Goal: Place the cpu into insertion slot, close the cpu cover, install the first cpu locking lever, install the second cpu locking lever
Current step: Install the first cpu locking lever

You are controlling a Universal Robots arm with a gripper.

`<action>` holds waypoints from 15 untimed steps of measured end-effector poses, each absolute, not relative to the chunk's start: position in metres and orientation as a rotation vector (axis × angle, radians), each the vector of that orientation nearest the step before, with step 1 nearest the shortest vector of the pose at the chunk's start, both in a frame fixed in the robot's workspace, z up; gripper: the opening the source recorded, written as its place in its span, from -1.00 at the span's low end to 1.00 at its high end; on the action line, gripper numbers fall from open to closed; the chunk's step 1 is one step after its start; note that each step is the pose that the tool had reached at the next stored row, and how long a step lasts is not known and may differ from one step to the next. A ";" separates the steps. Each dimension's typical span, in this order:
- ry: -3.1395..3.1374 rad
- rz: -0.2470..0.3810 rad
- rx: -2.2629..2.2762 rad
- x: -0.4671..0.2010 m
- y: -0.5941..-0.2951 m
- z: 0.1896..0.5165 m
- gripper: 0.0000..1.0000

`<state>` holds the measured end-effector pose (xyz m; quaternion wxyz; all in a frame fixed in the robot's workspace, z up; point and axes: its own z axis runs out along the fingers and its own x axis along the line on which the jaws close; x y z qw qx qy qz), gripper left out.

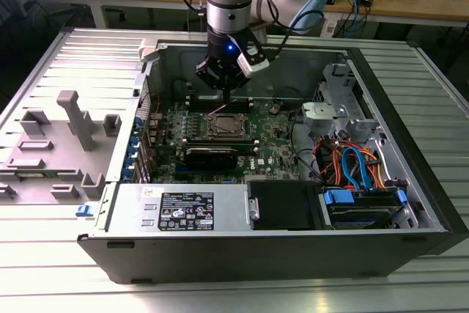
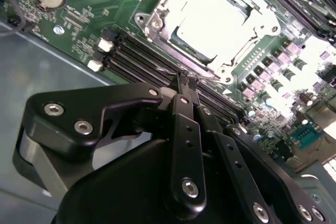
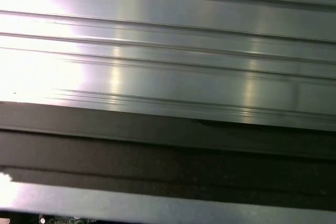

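While the black multi-link gripper (image 2: pixel 184 85) hangs just above the green motherboard (image 2: pixel 105 14), its fingertips pressed together on nothing, the work looks well advanced. In the second wrist view the tips sit just beside the long black memory slots (image 2: pixel 136 56), close to the near edge of the socket.

Past the tips, at about one o'clock from them, the small flat square cpu (image 2: pixel 212 19) with its silvery-grey metal top lies in the square silver-rimmed insertion slot (image 2: pixel 152 24). The thin silver window-frame cpu cover (image 2: pixel 252 24) appears to lie down over the chip, so seating and closing seem done. Whether either locking lever is latched cannot be told.

In the exterior view, the open dark grey computer case (image 1: pixel 410 232) lies on its side on a ribbed aluminium table (image 1: pixel 234 295). The gripper (image 1: pixel 223 93) hovers at twelve o'clock from the socket (image 1: pixel 226 126).

A black label with white print (image 1: pixel 187 210) sits on the silver power supply box (image 1: pixel 146 210) at the near wall; its writing is too small to make out.
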<state>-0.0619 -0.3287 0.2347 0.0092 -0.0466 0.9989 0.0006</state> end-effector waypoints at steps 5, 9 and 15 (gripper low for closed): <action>3.118 0.002 -0.146 -0.056 -0.329 0.231 -0.79; 3.114 0.001 -0.146 -0.054 -0.329 0.227 -0.79; 3.110 0.001 -0.145 -0.051 -0.329 0.222 -0.79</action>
